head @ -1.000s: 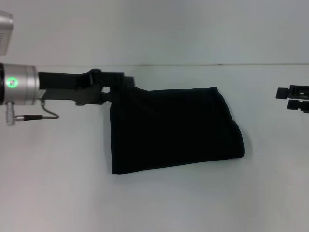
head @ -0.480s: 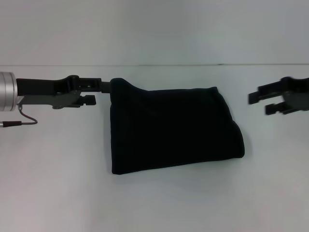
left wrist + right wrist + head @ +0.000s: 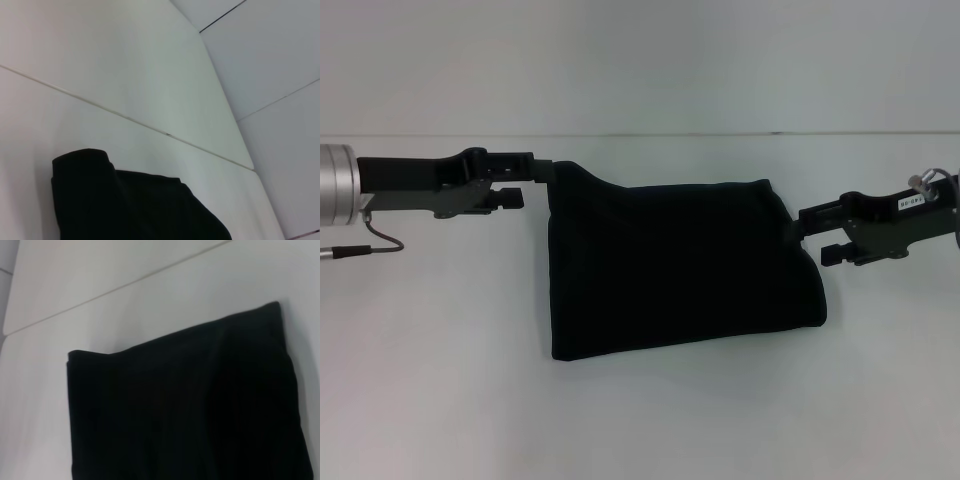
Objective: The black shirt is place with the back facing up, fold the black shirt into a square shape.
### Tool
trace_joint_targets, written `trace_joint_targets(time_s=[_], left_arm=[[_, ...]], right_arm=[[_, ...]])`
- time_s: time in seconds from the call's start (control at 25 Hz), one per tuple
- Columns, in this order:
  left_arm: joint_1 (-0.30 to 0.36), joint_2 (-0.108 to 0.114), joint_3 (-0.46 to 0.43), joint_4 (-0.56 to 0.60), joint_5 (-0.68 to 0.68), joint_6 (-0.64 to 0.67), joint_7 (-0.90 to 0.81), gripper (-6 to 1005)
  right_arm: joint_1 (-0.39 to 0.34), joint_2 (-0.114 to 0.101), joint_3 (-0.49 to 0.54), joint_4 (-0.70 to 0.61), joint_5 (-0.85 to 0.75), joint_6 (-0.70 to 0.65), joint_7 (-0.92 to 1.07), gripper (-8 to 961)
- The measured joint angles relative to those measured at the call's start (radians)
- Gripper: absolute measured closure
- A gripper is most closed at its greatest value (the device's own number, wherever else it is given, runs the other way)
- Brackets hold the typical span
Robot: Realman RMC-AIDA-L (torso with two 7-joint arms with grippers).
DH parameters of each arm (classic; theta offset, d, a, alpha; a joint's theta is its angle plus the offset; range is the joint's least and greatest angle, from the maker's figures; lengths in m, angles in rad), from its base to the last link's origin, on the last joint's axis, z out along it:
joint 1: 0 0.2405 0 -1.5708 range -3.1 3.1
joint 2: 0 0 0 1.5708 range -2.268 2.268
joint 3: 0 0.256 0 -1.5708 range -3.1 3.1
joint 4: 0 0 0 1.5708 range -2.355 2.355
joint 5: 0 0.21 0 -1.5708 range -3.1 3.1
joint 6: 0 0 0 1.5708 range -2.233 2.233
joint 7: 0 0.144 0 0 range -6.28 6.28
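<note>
The black shirt lies on the white tabletop, already folded into a compact block, roughly rectangular and somewhat wider than deep. Its near left corner is crisp, its right edge rounded and bulging, and its far left corner peaks up a little.

The left end effector reaches in from the left at that raised far corner, its tips open above the cloth. The right end effector comes in from the right and hovers open above the shirt's right edge near the far corner.

By my judgement the folding is nearly done, and the step in hand is either a last fold across the width or a tidying of the shape. If a further fold is meant, both arms need a firm hold on all layers at the far corners, then a level, matched carry so the layers do not slide apart. The raised left corner suggests the layers there are uneven and could slip.

The tabletop is plain, smooth and white. Behind it lies another white tabletop, and beyond that a grey floor, tiled with thin dark seams in the left wrist view.
</note>
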Motion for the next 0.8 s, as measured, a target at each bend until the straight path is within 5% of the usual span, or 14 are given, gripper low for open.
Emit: trace_joint_targets(time_s=[0.4,0.8], left_arm=[[0.002,-0.008,-0.001,0.0,-0.002,-0.027,0.002,268],[0.005,-0.012,0.0,-0.002,-0.002,-0.039,0.014,275]], right_arm=[[-0.009,0.088,0.016,0.022,0.042,0.146,-0.007,187],[0.002,0.14,0.007,0.061,0.087,0.287,-0.018,192]])
